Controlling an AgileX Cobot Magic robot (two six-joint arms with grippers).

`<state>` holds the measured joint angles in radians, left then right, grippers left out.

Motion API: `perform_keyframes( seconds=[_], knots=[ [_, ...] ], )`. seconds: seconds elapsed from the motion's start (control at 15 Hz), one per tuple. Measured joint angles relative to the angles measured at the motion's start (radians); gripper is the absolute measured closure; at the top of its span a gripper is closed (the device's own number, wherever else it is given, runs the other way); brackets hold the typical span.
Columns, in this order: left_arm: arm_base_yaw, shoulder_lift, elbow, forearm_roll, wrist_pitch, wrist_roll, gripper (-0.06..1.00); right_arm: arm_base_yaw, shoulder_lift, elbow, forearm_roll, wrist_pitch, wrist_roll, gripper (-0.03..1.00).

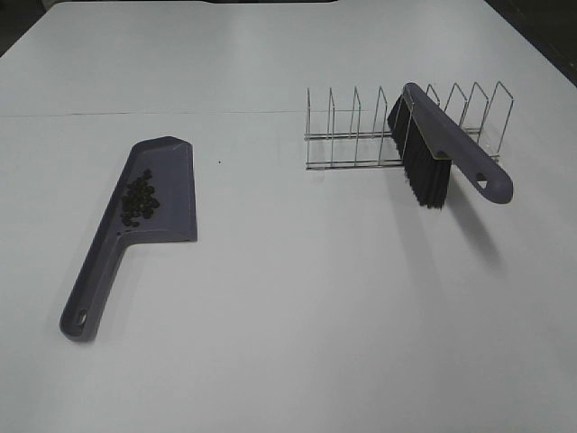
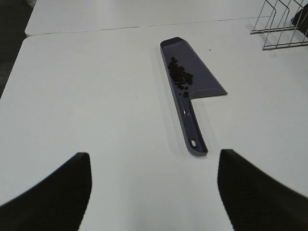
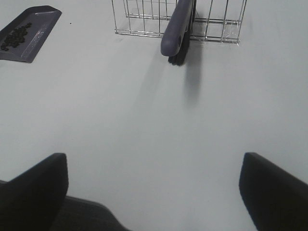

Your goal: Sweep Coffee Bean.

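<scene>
Meanwhile, beans (image 2: 180,76) lay in the dustpan (image 2: 202,82), well beyond both grippers' (image 2: 154,192) (image 3: 154,187) spread, empty fingers (image 2: 62,192).

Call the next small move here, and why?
Probably nothing more than keeping both arms clear: the job looks done. The coffee beans already sit in a cluster in the dustpan, the brush rests in the wire rack, and the left gripper and right gripper are open, holding nothing. One dark speck lies on the table beyond the pan; too small to identify.
</scene>
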<state>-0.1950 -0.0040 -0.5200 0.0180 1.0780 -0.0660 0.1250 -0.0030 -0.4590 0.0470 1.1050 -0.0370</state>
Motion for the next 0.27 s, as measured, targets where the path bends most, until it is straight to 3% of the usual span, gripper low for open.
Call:
perform_keyframes(
  seconds=[0.27],
  knots=[
    [0.000,0.000,0.000,0.000,0.000,0.000,0.29,0.000,0.000,0.000,0.000,0.000,0.000,0.09]
  ],
)
